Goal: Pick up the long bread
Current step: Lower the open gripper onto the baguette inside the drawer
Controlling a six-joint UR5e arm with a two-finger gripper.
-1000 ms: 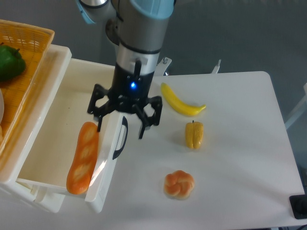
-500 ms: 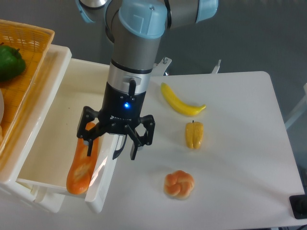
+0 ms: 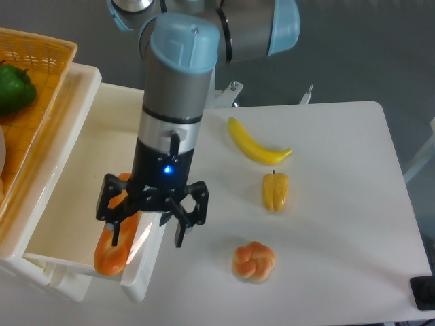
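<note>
The long bread [image 3: 112, 248], an orange-brown toy baguette with paler slashes, lies lengthwise inside the open white drawer [image 3: 68, 204] against its right wall. My gripper [image 3: 147, 236] hangs over the drawer's right wall and handle, open. One finger [image 3: 114, 231] is over the bread's middle, the other [image 3: 180, 234] is outside the drawer above the table. The gripper body covers the bread's upper end. Whether the finger touches the bread I cannot tell.
On the white table lie a yellow banana [image 3: 255, 142], a yellow-orange pepper [image 3: 274, 191] and a round knotted bun [image 3: 253, 261]. A wicker basket [image 3: 37, 64] with a green item [image 3: 15, 88] sits at the top left above the drawer.
The arm has moved down and to the left, from above the drawer handle to over the bread. The fingers stay spread. The bread has not moved.
</note>
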